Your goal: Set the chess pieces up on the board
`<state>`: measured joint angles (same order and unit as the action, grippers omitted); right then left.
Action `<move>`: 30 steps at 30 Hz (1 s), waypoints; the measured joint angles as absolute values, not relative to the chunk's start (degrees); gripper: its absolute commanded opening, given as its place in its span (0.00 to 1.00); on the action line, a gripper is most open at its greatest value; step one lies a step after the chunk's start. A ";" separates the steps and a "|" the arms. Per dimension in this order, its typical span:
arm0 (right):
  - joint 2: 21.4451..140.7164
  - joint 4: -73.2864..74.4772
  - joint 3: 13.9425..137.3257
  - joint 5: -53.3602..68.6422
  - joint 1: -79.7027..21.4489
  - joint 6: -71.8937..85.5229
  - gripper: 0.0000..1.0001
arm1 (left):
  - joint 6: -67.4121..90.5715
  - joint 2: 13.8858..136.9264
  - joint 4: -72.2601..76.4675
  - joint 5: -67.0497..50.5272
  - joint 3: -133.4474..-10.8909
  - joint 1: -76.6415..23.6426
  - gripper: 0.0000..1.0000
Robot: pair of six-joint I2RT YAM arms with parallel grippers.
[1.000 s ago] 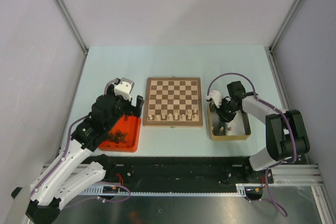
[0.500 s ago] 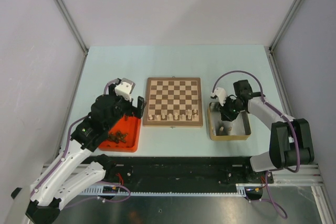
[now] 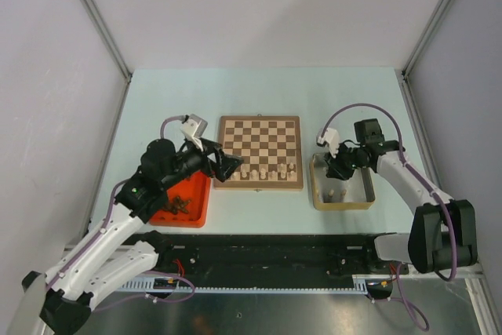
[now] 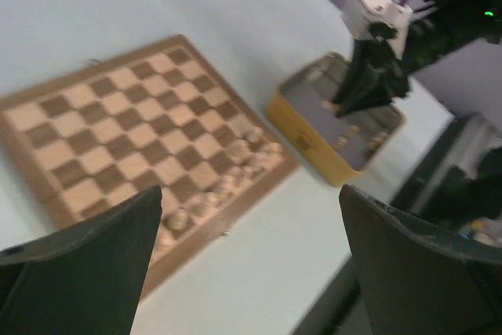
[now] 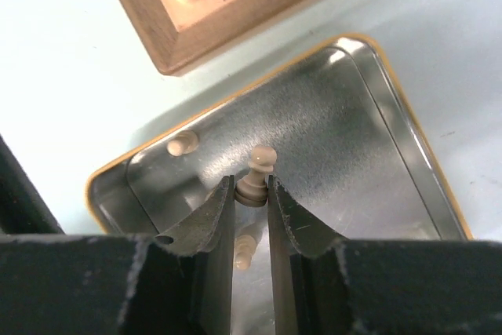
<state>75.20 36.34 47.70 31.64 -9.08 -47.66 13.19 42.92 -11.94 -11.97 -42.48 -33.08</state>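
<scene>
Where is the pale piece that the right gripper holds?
In the right wrist view, the pale pawn sits pinched in the right gripper over the gold tin, just below the board.

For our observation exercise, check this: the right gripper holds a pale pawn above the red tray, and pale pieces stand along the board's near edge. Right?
No. The right wrist view shows the right gripper holding the pale pawn above the gold tin, not the red tray. Pale pieces do stand along the board's near edge.
</scene>
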 measured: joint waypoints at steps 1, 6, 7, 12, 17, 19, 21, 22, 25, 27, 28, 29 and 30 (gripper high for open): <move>74.24 36.42 47.70 32.56 -9.23 -47.88 0.00 | 15.59 43.00 -9.85 -14.15 -41.56 -33.08 1.00; 69.06 36.84 47.70 37.47 -12.36 -48.93 0.00 | 29.76 45.30 3.53 -22.17 -35.92 -33.95 0.99; 68.34 36.88 47.70 38.17 -13.50 -49.10 0.00 | 32.36 46.59 5.93 -23.03 -35.35 -34.65 0.99; 66.26 36.86 47.70 41.15 -21.91 -49.93 0.00 | 41.36 54.52 14.15 -24.45 -35.27 -40.16 0.93; 66.08 36.95 47.70 42.04 -25.80 -50.96 0.00 | 47.86 61.80 19.66 -24.18 -35.42 -44.01 0.86; 65.76 36.99 47.70 42.28 -26.87 -51.24 0.01 | 49.84 64.66 21.45 -24.12 -35.42 -44.91 0.82; 65.19 36.99 47.70 42.52 -27.73 -51.42 0.01 | 51.64 67.57 23.31 -24.12 -35.48 -45.69 0.79; 64.88 36.99 47.70 42.57 -28.12 -51.53 0.00 | 52.51 68.95 24.10 -24.16 -35.48 -46.11 0.77; 64.03 37.01 47.70 42.68 -29.19 -51.77 0.01 | 54.22 72.77 25.93 -24.25 -35.90 -46.96 0.73; 63.68 37.01 47.70 42.72 -29.63 -51.96 0.01 | 55.13 74.98 26.92 -24.36 -36.27 -47.18 0.72; 63.51 37.01 47.70 42.74 -29.85 -52.14 0.00 | 55.55 75.92 27.33 -24.38 -36.47 -47.24 0.71; 63.42 37.04 47.70 42.74 -30.00 -52.18 0.01 | 55.75 76.79 27.90 -24.43 -36.60 -47.29 0.69; 63.33 37.04 47.70 42.74 -30.13 -52.23 0.01 | 56.01 77.38 28.18 -24.43 -36.73 -47.33 0.68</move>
<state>63.33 37.04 47.70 42.74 -30.13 -52.23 56.01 77.38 28.18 -24.43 -36.73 -47.33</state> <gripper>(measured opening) 0.235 0.715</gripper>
